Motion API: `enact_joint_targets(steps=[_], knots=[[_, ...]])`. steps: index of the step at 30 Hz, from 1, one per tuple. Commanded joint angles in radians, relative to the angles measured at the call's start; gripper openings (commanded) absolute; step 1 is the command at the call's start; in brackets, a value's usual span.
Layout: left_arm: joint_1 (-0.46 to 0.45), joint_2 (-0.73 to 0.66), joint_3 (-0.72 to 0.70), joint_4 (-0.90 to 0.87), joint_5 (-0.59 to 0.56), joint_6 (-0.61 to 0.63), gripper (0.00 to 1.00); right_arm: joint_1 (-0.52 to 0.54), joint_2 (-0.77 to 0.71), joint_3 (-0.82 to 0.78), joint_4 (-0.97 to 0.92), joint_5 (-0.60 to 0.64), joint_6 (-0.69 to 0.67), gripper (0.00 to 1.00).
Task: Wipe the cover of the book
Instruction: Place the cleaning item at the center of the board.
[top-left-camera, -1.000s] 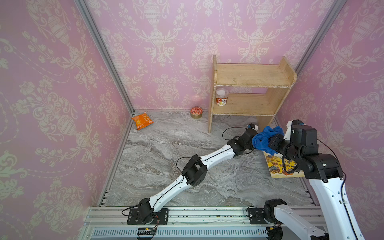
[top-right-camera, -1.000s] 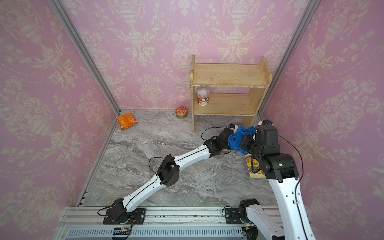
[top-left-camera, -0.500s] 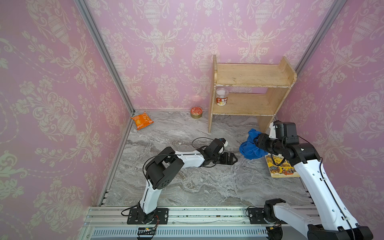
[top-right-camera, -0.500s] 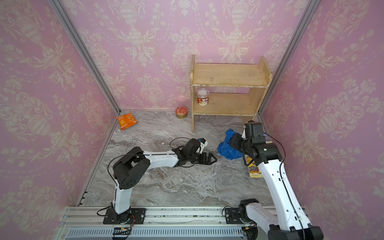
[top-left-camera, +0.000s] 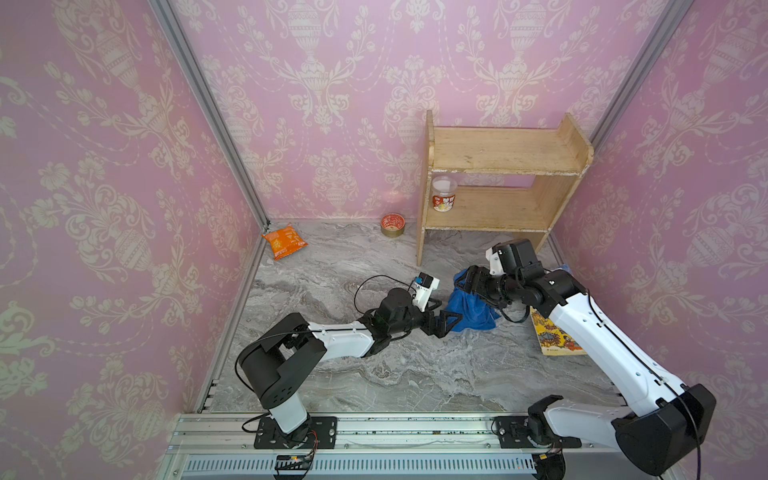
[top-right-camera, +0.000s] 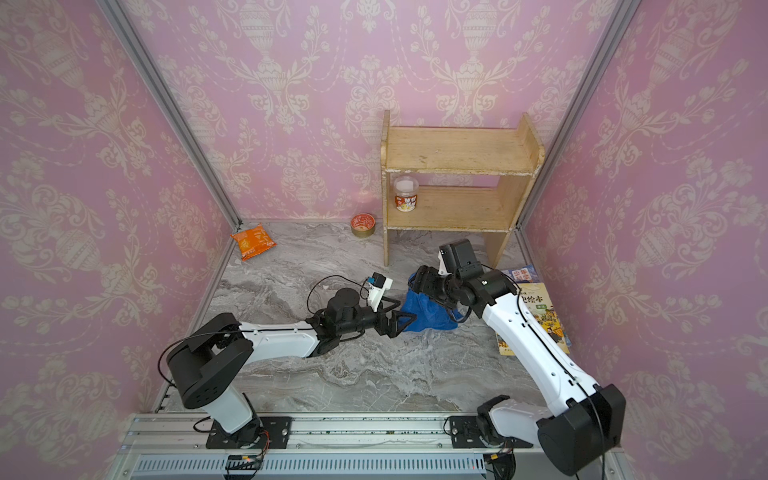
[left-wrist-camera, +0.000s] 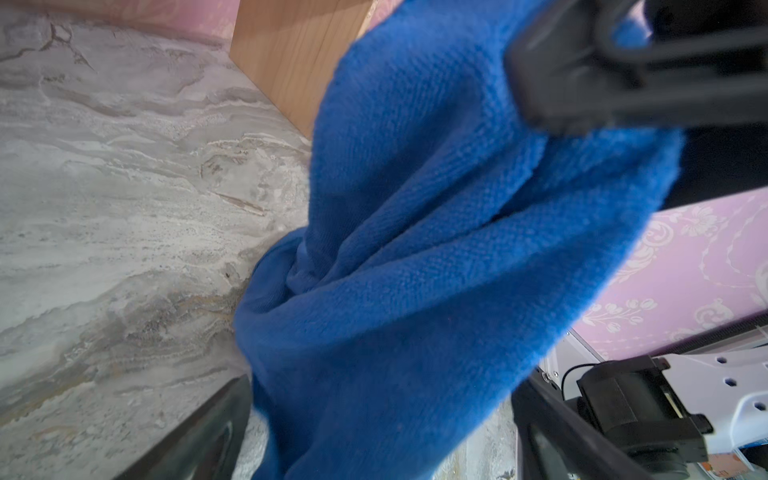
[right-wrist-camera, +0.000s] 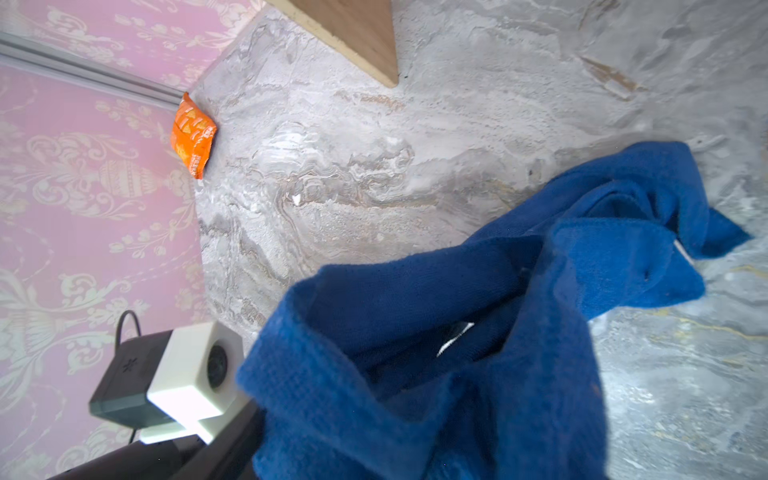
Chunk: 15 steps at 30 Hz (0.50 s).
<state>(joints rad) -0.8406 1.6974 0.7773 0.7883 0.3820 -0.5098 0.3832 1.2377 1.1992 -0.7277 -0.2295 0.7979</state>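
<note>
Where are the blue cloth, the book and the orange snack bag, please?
blue cloth (top-left-camera: 473, 309), in a top view, its middle.
book (top-right-camera: 549, 318), in a top view, illustrated cover.
orange snack bag (top-left-camera: 284, 242), in a top view, its middle.

Grey marble tabletop (top-left-camera: 374, 374) bears orange chip bag (top-left-camera: 284, 242), tin (top-left-camera: 392, 225), wooden shelf (top-left-camera: 490, 208), blue cloth (top-left-camera: 471, 309), book (top-left-camera: 555, 338)

Blue cloth (top-left-camera: 473, 309) sits heaped on the marble floor. The left gripper (top-left-camera: 451, 323) is at its 8 o'clock edge, jaws spread wide. The right gripper (top-left-camera: 467, 281) is right on the cloth's 12 o'clock peak. The book (top-left-camera: 555, 340) lies at 4 o'clock, partly under the right arm.
</note>
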Motion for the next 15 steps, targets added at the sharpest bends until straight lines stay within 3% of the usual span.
enact_joint_targets(steps=[1,2,4,7,11,15], knots=[[0.002,0.064,0.017,0.182,-0.033,0.023,0.86,0.007,-0.023,-0.013,0.054,-0.076,0.093,0.77],[0.012,0.084,0.027,0.199,-0.031,0.007,0.67,0.006,-0.03,-0.015,0.058,-0.081,0.098,0.77],[0.037,0.107,0.028,0.195,-0.052,-0.051,0.0,0.0,-0.046,0.0,0.03,-0.076,0.079,0.77],[0.091,0.097,0.006,0.083,-0.067,-0.088,0.0,-0.051,-0.068,0.059,-0.078,-0.046,-0.008,0.77],[0.147,-0.006,0.015,-0.333,-0.175,-0.024,0.0,-0.117,-0.088,0.17,-0.278,0.179,-0.172,0.77],[0.205,-0.099,0.086,-0.772,-0.284,0.03,0.0,-0.15,-0.119,0.157,-0.278,0.231,-0.241,0.77]])
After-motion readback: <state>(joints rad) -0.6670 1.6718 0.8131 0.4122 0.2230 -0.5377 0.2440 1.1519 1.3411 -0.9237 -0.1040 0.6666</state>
